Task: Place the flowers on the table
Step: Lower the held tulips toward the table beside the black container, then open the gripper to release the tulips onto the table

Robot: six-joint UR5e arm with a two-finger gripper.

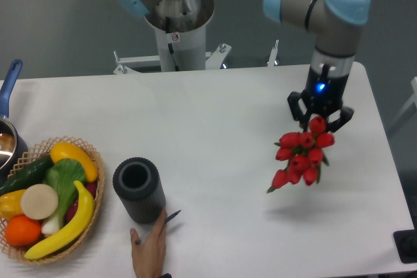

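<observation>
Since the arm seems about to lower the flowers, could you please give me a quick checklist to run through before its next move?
1. Grip: gripper shut on the flowers: ok.
2. Flowers off the table, shadow beneath them: ok.
3. Drop spot under the bunch bare: ok.
4. Grey cylinder and fruit basket well left of the bunch: ok.
5. Person's hand on the table by the cylinder: not ok, though far from the arm.
6. Stems hidden behind the buds, hold depth: cannot tell.

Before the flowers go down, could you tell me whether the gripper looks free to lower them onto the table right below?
Probably yes. The gripper holds the red tulips above bare white table; the dark cylinder and the person's hand lie well off to the side.
</observation>
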